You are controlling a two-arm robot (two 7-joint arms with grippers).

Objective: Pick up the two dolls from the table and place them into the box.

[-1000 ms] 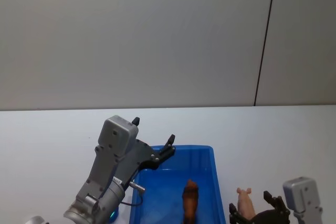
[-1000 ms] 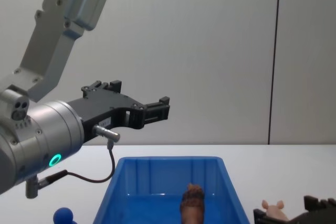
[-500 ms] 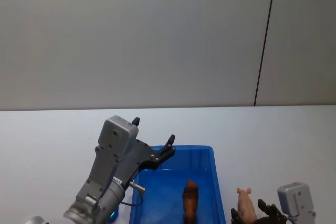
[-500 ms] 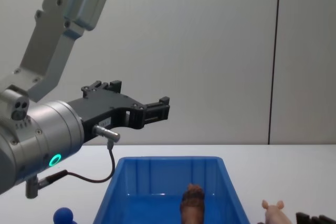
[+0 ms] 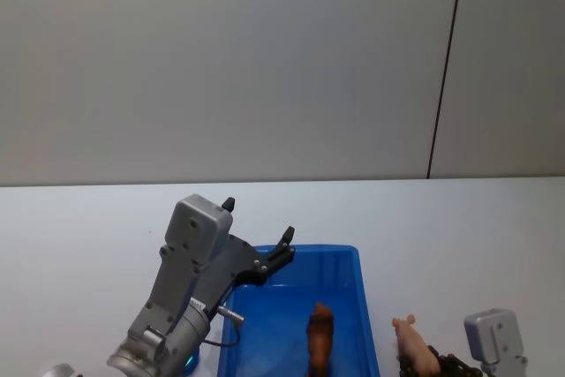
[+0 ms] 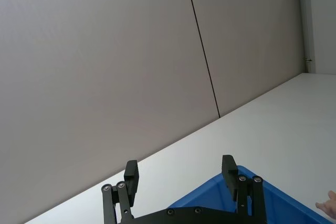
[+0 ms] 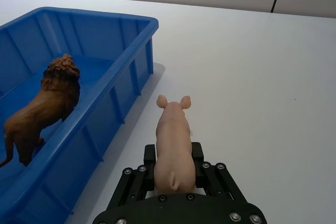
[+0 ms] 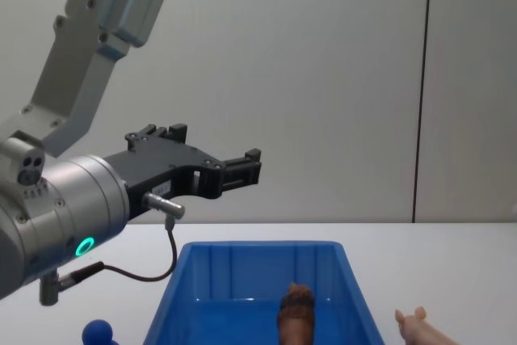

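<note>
A shaggy reddish-brown doll [image 5: 320,337] [image 7: 44,106] [image 8: 296,313] stands inside the blue box [image 5: 344,251] [image 7: 113,19] [image 8: 258,246]. To the right of the box, over the white table [image 5: 88,218] [image 7: 252,51], is the pale pink doll [image 5: 411,344] [image 7: 174,145] [image 8: 418,329], its head tilted toward the box. My right gripper [image 5: 431,365] [image 7: 173,162] is shut on its rear. My left gripper [image 5: 259,220] [image 6: 180,167] [image 8: 216,145] hangs open and holds nothing, above the box's far left part.
A small blue ball [image 8: 98,332] sits low at the left of the box. A grey wall with a dark vertical seam [image 5: 446,68] stands behind the table. Bare tabletop lies beyond and to the right of the box.
My right gripper has moved down and shut on the pink doll, which has tipped and shifted slightly toward the box. The left arm has not moved.
</note>
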